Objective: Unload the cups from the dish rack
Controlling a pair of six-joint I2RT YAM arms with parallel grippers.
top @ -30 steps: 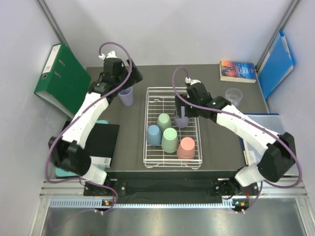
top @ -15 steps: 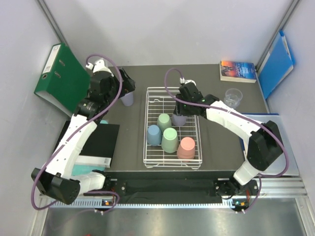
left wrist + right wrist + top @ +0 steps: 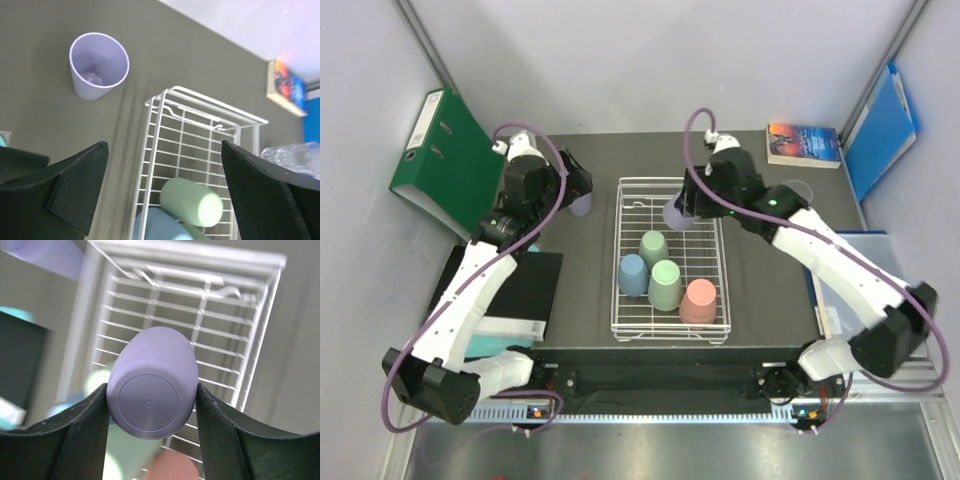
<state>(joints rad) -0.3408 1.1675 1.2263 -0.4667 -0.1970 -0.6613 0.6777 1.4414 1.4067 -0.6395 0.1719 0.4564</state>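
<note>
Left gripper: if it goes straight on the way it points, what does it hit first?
Most likely the dish rack: the open left gripper aims at its left rim near a corner, a mint cup just inside. The lilac cup on the table sits off that line. Depth is unclear.

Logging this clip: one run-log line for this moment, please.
right gripper: shut on lilac cup, above dish rack | left gripper: open, empty

pink cup (image 3: 170,469) blurred, clear glass (image 3: 295,155) partly hidden
</note>
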